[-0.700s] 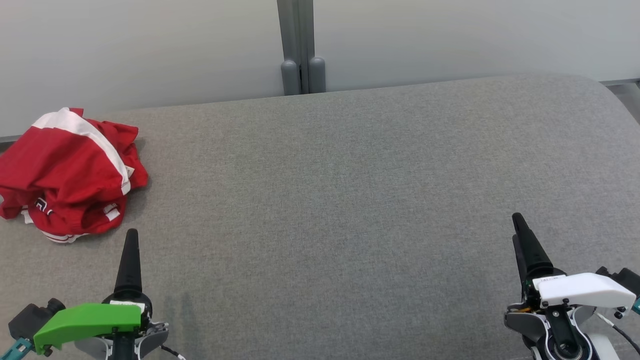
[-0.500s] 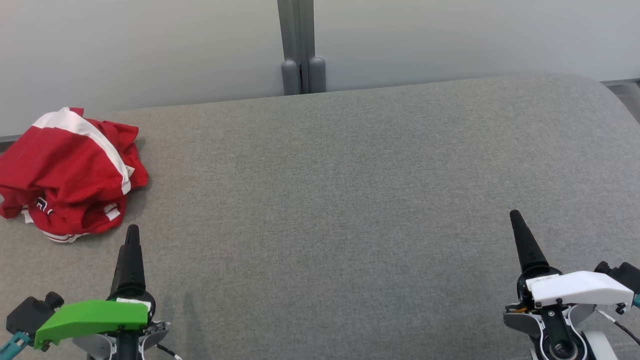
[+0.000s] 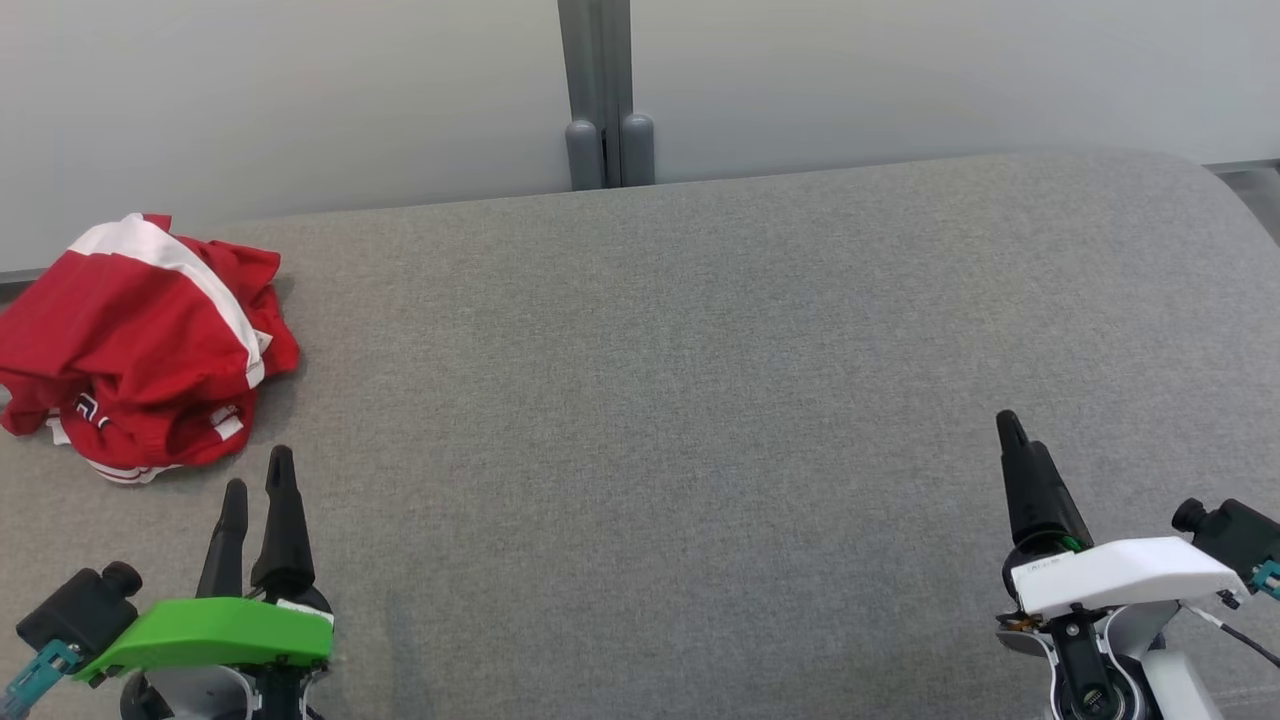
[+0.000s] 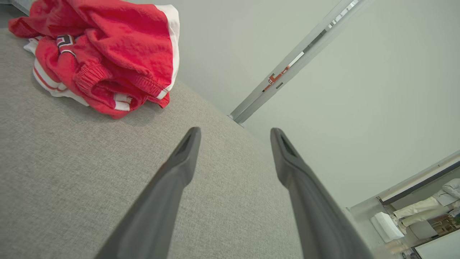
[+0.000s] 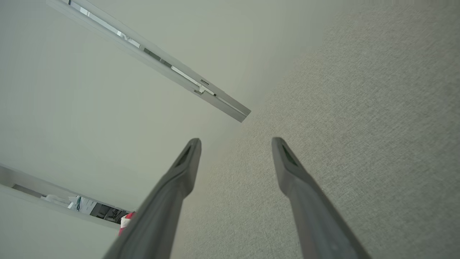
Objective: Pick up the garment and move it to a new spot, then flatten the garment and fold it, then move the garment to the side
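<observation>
Left gripper [image 3: 258, 470] now slightly higher

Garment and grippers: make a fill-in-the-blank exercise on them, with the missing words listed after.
The crumpled garment on the grey fabric surface is mostly ____ with white stripes.
The left gripper is ____, not shut.
The right gripper holds ____.
The garment lies nearer the ____ gripper than the other.
Missing words: red; open; nothing; left.
</observation>
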You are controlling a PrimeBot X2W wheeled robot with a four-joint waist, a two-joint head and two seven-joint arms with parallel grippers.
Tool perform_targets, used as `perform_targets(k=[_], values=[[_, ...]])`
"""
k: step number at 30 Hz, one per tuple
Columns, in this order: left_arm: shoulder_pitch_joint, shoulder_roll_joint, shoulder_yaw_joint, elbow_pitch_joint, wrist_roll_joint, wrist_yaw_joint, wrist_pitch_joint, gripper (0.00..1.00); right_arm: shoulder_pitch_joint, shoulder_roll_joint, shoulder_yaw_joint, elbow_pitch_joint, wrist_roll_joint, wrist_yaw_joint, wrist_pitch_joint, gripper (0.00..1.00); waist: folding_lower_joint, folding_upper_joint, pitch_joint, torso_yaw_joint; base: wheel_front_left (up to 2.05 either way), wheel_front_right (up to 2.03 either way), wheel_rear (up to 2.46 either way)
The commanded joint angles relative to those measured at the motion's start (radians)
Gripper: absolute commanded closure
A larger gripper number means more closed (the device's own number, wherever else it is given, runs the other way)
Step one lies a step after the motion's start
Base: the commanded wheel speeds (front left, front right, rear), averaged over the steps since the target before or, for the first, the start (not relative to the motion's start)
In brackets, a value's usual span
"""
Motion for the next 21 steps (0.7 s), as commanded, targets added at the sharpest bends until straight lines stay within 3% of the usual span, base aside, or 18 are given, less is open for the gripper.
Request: perform_targets(k=[1, 21], values=[[-0.002, 0.017, -0.006, -0.018, 0.052, 0.009, -0.012, 0.0, -0.002, -0.007, 0.007, -0.02, -0.042, 0.003, -0.013, 0.0, 0.0, -0.0001, 0.0, 0.0, 0.0, 0.0, 0.0], [0.022, 0.045, -0.071, -0.025, 0.313, 0.047, -0.073, 0.0, 0.018, -0.008, 0.04, -0.027, -0.325, 0.003, -0.072, 0.0, 0.0, -0.0001, -0.006, 0.008, 0.0, 0.0, 0.0]])
